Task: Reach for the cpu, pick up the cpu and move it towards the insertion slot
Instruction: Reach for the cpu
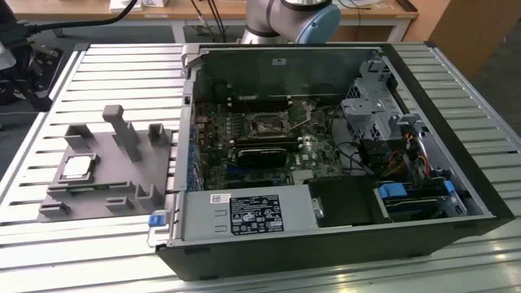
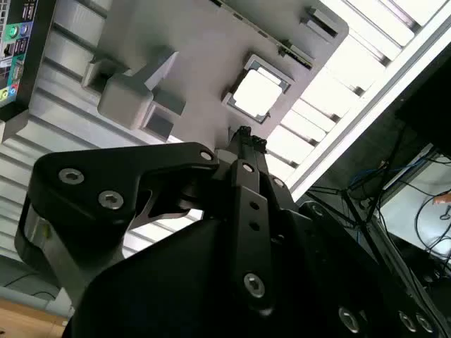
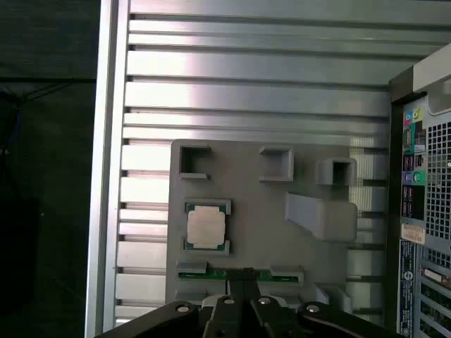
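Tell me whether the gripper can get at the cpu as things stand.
Probably yes: the cpu lies uncovered on the grey fixture, with the gripper hanging above, nothing between.

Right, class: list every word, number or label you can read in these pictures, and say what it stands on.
No text here can be quoted.
The power supply label: print too small to read.
The small white sticker beside it: unreadable.
The rear-panel label: blurred.
The cpu top: no legible marking.
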`<state>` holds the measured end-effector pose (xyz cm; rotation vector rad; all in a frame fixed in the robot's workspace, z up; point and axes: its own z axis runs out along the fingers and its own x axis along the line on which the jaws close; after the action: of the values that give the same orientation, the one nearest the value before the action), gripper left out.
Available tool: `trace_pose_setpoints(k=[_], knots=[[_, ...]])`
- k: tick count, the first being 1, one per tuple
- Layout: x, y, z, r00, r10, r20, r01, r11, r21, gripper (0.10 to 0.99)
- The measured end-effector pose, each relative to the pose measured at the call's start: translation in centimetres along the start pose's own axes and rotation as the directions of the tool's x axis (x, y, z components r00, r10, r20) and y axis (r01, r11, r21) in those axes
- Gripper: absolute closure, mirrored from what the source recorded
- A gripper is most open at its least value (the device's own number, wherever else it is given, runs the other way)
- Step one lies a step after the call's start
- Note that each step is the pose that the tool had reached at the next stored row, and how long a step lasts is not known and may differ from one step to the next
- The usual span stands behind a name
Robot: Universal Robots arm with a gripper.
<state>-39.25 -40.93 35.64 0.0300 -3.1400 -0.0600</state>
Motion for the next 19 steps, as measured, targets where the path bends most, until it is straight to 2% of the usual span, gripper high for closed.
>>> trace_pose_setpoints(k=[11,19], knots=[[0.10,0.00,0.15,1.0000,0.000,0.0000,0.000,1.0000,0.000,0.980],[0.56,-0.21,1.37,1.0000,0.000,-0.0001,0.000,1.0000,0.002,0.980]])
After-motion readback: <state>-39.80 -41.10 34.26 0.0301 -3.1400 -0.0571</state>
